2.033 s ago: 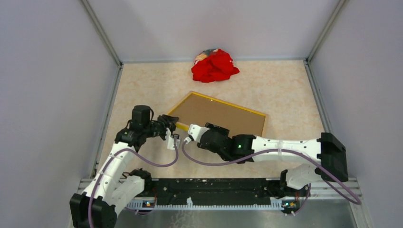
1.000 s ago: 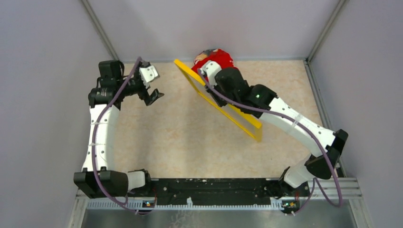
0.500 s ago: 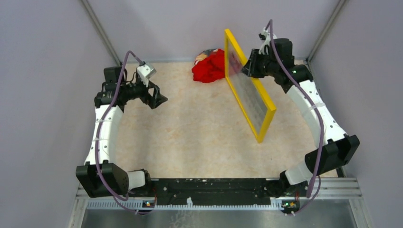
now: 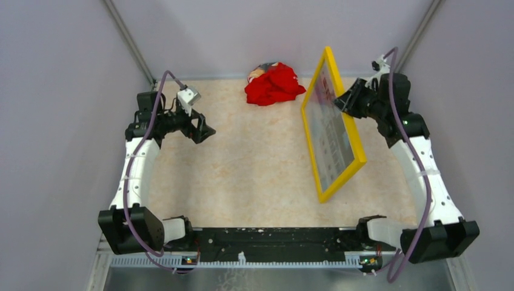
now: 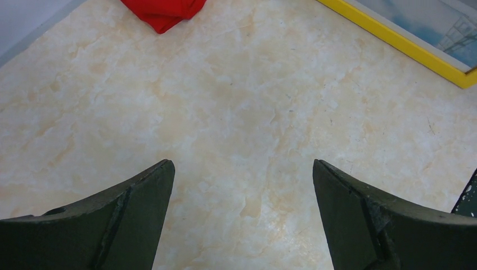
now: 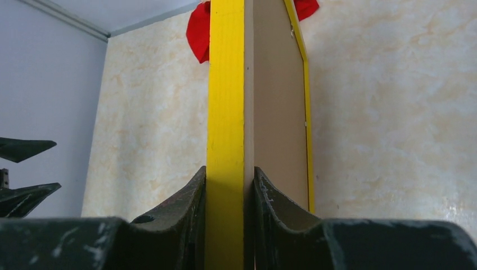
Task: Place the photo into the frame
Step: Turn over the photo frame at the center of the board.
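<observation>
The frame [image 4: 332,136] stands further right than before, held on edge because the right pincer [image 4: 340,102] clamps its rim; the left pincer [image 4: 205,131] waits wide open, empty

This was a robot test cell in a lab, not a lived-in room. Plain pale-grey panels [image 4: 54,91] boxed the table in at 9, 12 and 3 o'clock, joined by bare metal posts [image 4: 128,42]. The tabletop [image 4: 254,163] wore a beige marble-look sheet. At 6 o'clock, a white left arm [image 4: 136,163] and right arm [image 4: 424,170], trailing purple cables [image 4: 125,194], were bolted to a black rail [image 4: 273,239].
</observation>
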You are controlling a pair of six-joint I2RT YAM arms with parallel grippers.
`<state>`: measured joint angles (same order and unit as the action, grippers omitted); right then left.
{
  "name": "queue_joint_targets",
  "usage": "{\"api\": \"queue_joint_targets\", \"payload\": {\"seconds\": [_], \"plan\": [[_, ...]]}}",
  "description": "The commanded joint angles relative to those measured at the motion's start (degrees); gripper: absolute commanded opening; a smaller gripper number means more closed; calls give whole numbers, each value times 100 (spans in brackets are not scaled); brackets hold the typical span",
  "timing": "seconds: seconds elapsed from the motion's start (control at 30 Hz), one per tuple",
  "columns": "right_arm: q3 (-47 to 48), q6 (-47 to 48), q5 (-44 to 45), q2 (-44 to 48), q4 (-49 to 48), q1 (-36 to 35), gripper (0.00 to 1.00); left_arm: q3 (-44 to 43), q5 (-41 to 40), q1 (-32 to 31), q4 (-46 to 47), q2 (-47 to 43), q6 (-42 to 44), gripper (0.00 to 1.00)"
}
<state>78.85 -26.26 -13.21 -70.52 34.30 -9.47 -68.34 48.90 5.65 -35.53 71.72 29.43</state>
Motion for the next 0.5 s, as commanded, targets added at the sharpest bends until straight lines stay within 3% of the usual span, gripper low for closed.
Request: {"api": "queue_joint_targets", "payload": {"seconds": [0.0,0.47], "plan": [[-1037,-230,-126,461,352,67,0,46,205,25,292,-3,-137,99],[-3886,-1352,-573,1559,-1759,77,0,243,115,29,39,-35,221,99]]}}
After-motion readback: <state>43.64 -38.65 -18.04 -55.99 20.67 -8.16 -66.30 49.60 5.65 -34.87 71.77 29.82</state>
